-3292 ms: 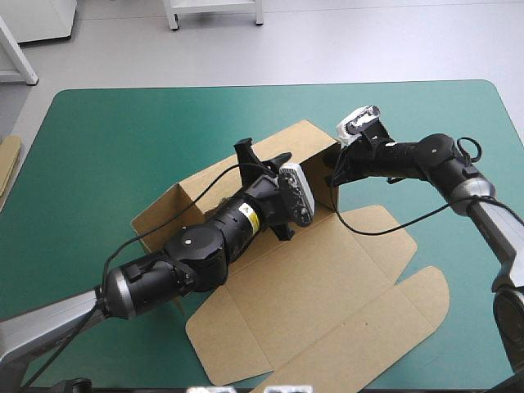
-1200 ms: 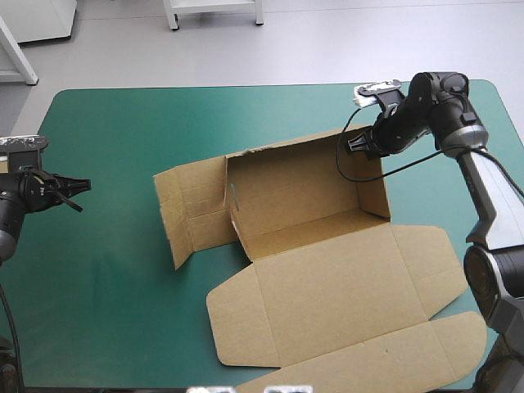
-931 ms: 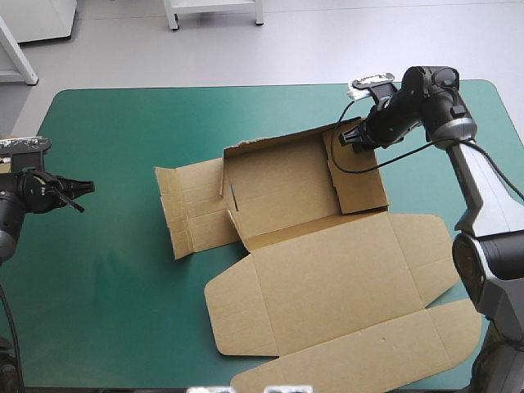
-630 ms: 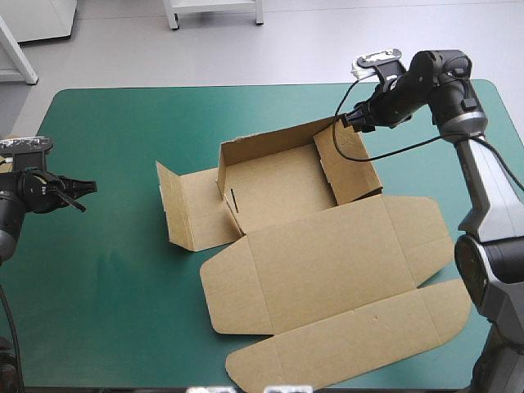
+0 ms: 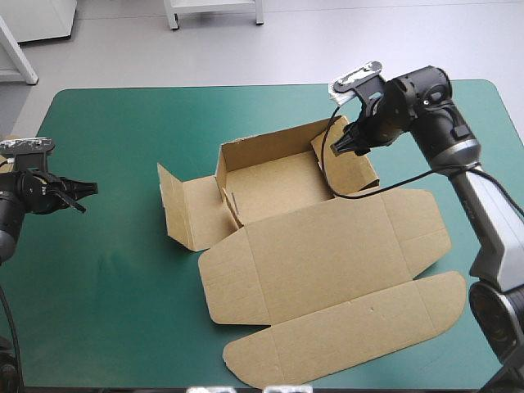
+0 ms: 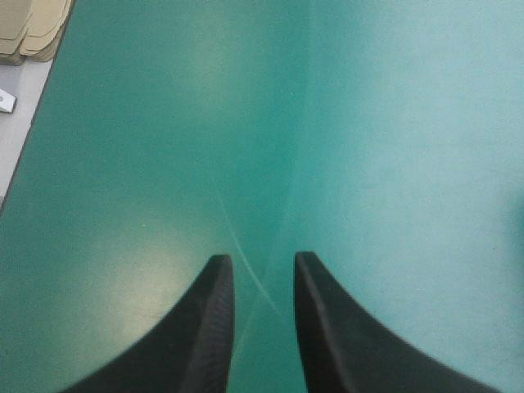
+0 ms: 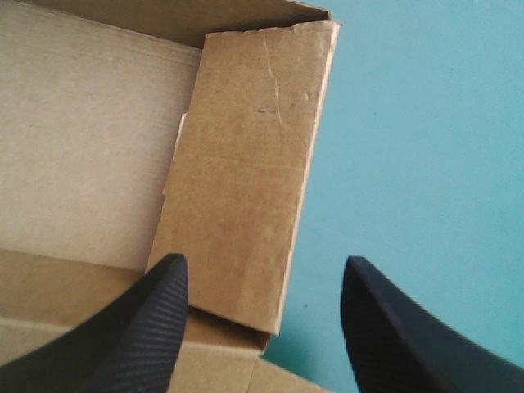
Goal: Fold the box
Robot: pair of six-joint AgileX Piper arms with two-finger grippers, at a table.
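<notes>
Brown box [image 5: 327, 262], cut board sheet, partly formed, approx centre-rt of teal-green cover [image 5: 115, 131]. Open tray: back wall [image 5: 266, 147] raised. Rt end wall [image 5: 352, 168] tilted, not fully upright. Lt end panel [image 5: 192, 209] splayed out on cover, outer strip bent up. Lid [image 5: 327, 246] flat toward near edge, tuck flap [image 5: 352, 332] w/ rounded ends beyond it.

Box [image 5: 327, 262], plain brown board throughout; table cover [image 5: 123, 123], even teal-green, unpatterned; left gripper [image 6: 258, 264] and right gripper [image 7: 264, 266], both black with fine ribbing on the fingers; stacked board [image 6: 24, 29] at the table's left edge, pale tan.
</notes>
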